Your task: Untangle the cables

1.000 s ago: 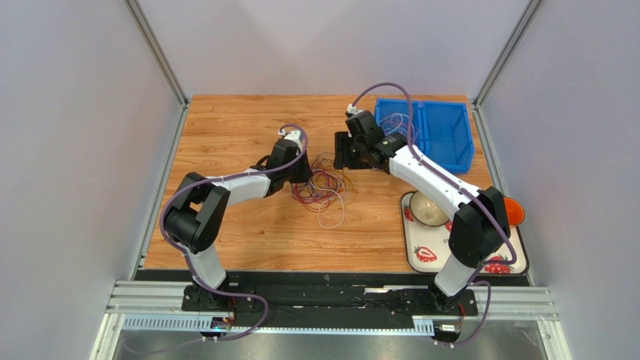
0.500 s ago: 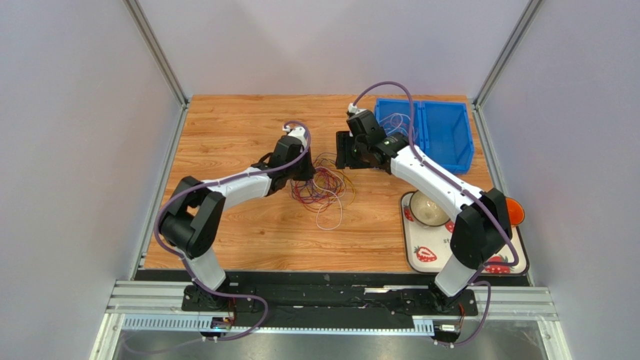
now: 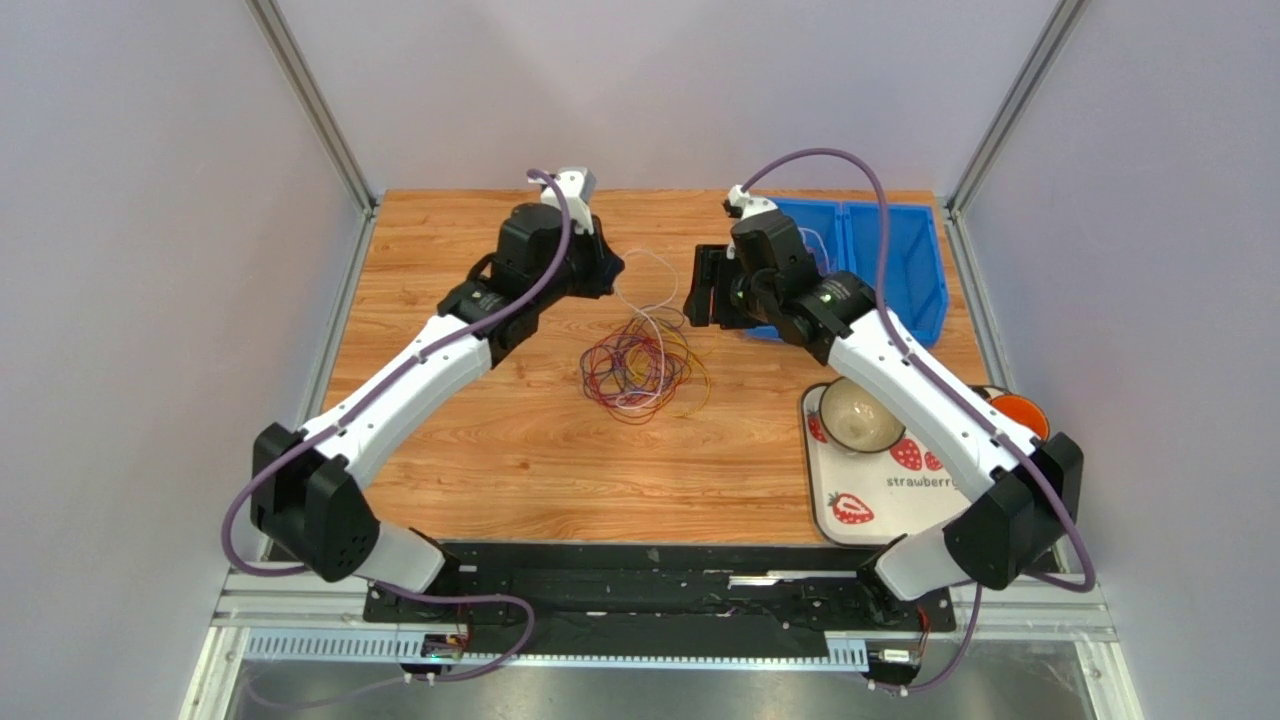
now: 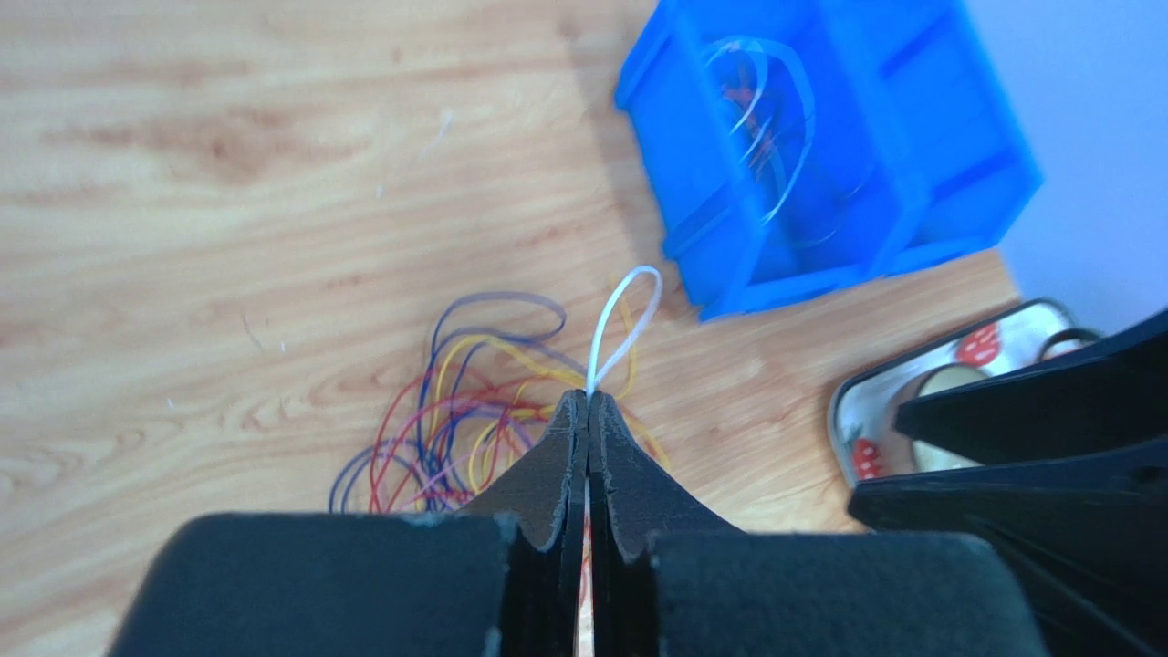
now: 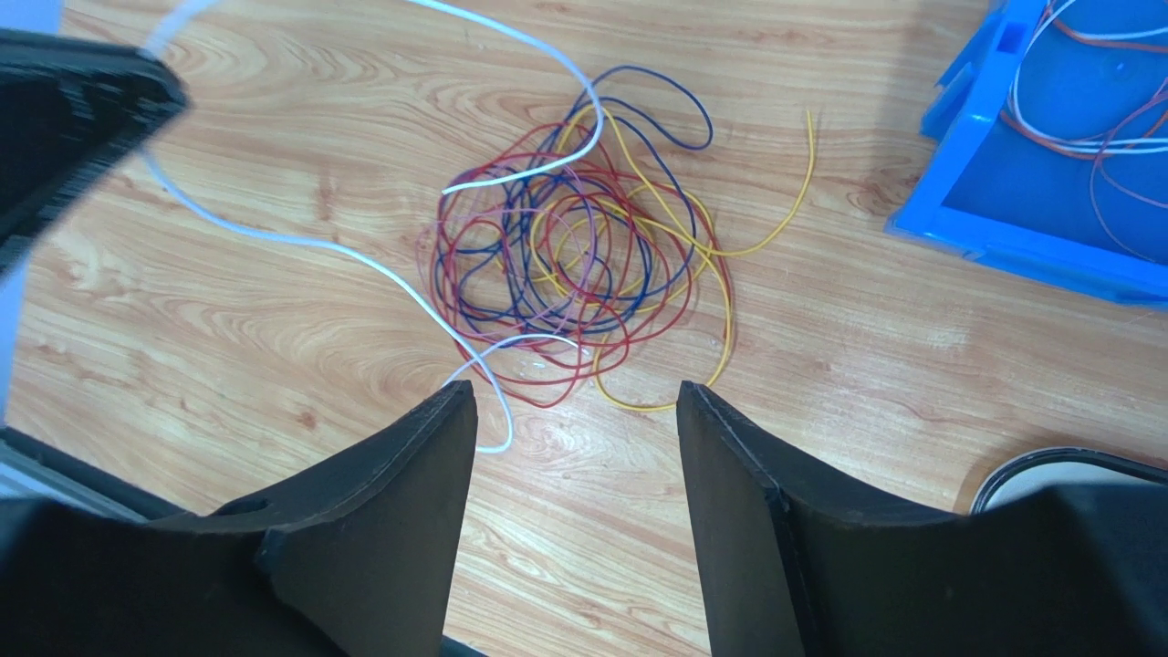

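Note:
The cables lie in a loose tangle of red, blue, purple and yellow loops mid-table, also seen in the right wrist view as cables. My left gripper is shut on a white cable whose loop sticks out past the fingertips. It is raised over the table's far part, left gripper, and the white cable trails down to the tangle. My right gripper is open above the table, with nothing between its fingers, facing the pile from the right, right gripper.
A blue bin at the back right holds a few separate wires. A strawberry-print tray with a bowl sits at the front right, and something orange shows beside the right arm.
The left gripper closed on the white cable and lifted away toward the table's far side, drawing that cable out of the tangle. The right arm shifted slightly right and stayed open.

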Available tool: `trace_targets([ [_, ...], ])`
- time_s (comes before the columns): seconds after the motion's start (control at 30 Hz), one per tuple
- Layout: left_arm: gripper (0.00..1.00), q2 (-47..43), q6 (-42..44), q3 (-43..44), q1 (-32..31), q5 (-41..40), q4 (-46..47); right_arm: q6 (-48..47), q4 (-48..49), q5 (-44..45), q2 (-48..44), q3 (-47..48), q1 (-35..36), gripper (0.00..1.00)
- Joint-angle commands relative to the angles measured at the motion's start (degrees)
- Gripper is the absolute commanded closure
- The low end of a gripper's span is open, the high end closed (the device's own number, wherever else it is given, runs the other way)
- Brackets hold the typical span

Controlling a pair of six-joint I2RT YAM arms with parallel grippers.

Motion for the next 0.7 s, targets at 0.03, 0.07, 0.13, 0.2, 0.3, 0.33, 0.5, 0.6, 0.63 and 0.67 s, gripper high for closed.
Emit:
trace_targets([
  [0.03,1.00,-6.1,3.0,7.1,-1.1,2.0,-5.4,-0.3,0.6,-1.6,-6.4,-0.5,0.3,0.40],
  [0.07,1.00,-6.5,3.5,7.9,-1.3,2.3,-5.8,-0.7,0.7,-2.4,-7.9,-0.5,0.2,0.40],
  [0.13,1.00,-7.1,4.5,10.7,-1.5,3.4,-7.5,-1.2,0.8,-3.4,-10.2,-0.8,0.2,0.40],
  [0.2,1.00,-7.1,4.9,14.0,-1.7,4.5,-9.5,-1.6,1.7,-3.4,-12.0,-1.1,0.3,0.39],
  [0.3,1.00,-7.3,5.9,18.1,-2.4,5.5,-11.4,-1.9,2.2,-4.0,-15.1,-0.7,0.3,0.38],
  [0.33,1.00,-7.5,6.1,18.8,-3.1,5.4,-11.6,-1.8,2.2,-6.3,-16.6,-0.2,0.3,0.37],
  [0.5,1.00,-6.2,5.8,25.3,-4.5,5.6,-12.3,-0.9,3.7,-12.5,-20.3,-0.3,0.3,0.36],
  [0.6,1.00,-4.6,4.9,28.7,-5.3,5.8,-13.1,0.2,6.1,-15.4,-22.5,-3.6,0.3,0.36],
  [0.63,1.00,-4.3,4.8,29.2,-5.9,5.8,-13.1,1.1,8.3,-16.4,-23.3,-4.8,0.3,0.36],
  [0.67,1.00,-4.1,4.8,29.9,-6.3,5.6,-13.1,1.6,9.7,-17.1,-23.7,-8.2,0.3,0.36],
])
